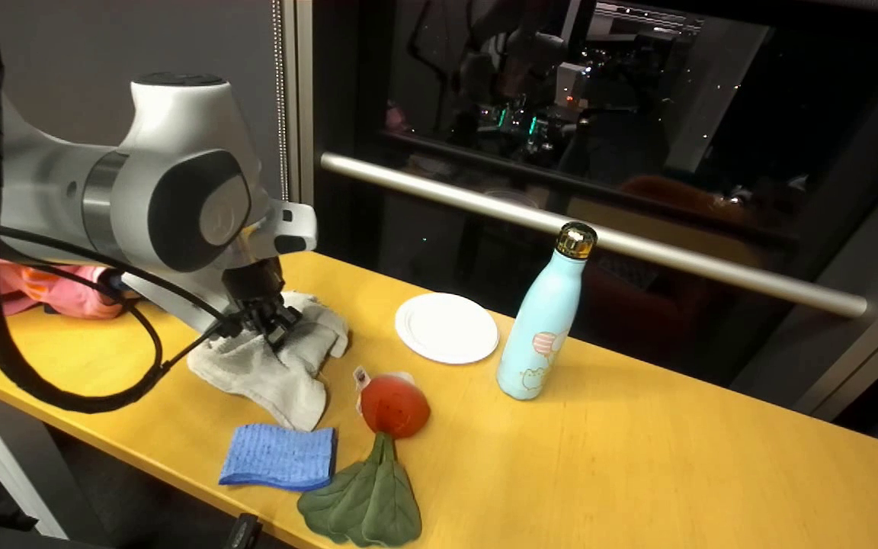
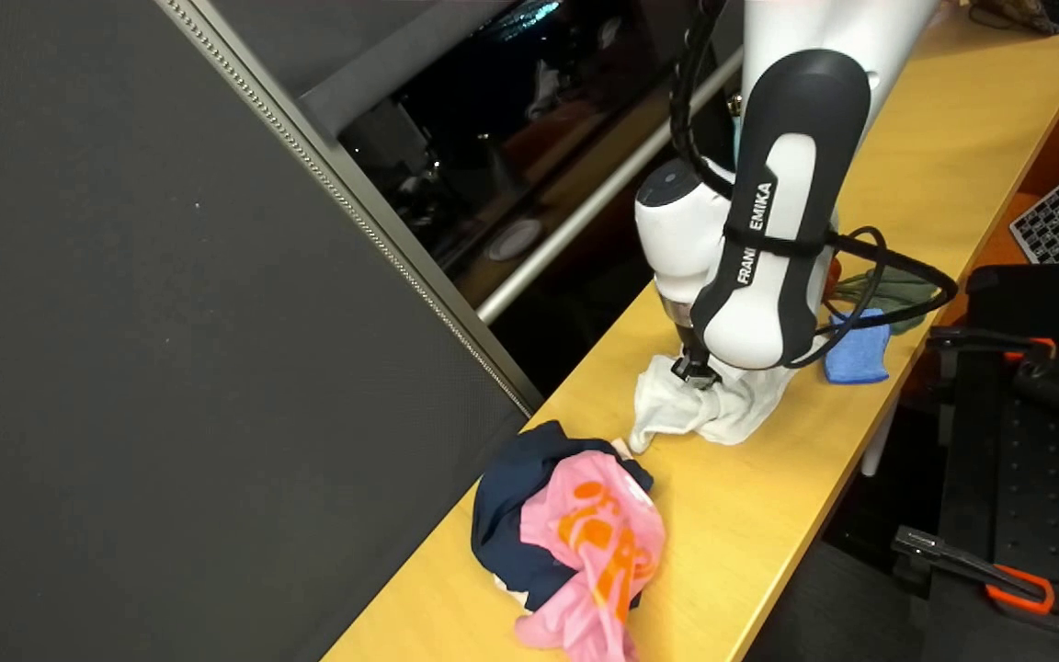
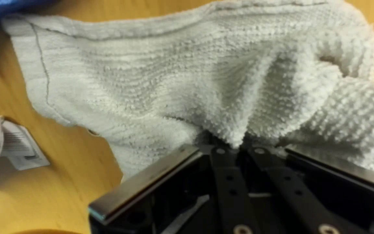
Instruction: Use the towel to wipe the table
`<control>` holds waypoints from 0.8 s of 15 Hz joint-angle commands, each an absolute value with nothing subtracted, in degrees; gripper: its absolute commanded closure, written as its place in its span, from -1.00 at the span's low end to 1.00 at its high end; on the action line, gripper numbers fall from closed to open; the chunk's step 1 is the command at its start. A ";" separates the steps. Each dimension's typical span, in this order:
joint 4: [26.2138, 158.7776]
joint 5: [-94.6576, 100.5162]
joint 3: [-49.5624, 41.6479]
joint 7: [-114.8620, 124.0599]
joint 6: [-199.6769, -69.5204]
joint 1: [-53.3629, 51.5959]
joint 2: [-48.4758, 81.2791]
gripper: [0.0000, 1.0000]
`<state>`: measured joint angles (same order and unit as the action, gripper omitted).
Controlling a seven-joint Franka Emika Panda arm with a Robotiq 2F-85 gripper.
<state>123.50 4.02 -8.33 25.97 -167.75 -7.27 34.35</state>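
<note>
In an exterior view, a black two-fingered gripper (image 1: 277, 335) is pointing down into a crumpled off-white terry towel (image 1: 279, 381) lying on a yellow wooden table (image 1: 599, 457). A rectangular blue cloth (image 1: 279, 459) is lying just beside the towel, near a red plush vegetable with green fabric leaves (image 1: 393, 408). A pale blue bottle with a gold cap (image 1: 542, 328) is standing beside a round white plate (image 1: 447, 328).

In an exterior view, a pink cloth with orange print (image 2: 594, 524) is lying over a navy cloth (image 2: 518, 510), near the towel.

In the wrist view, the gripper's fingers (image 3: 223, 159) are standing close together, pinching a fold of the towel.
</note>
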 commanded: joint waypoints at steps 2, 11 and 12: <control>120.91 2.14 -8.92 27.03 -161.46 -14.49 33.28 0.96; 131.86 2.13 -3.11 22.38 -161.06 -14.91 26.35 0.96; 133.36 2.35 -3.46 22.20 -161.46 -14.71 26.09 0.96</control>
<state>127.80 3.58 -4.18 25.21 -161.33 -16.58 29.42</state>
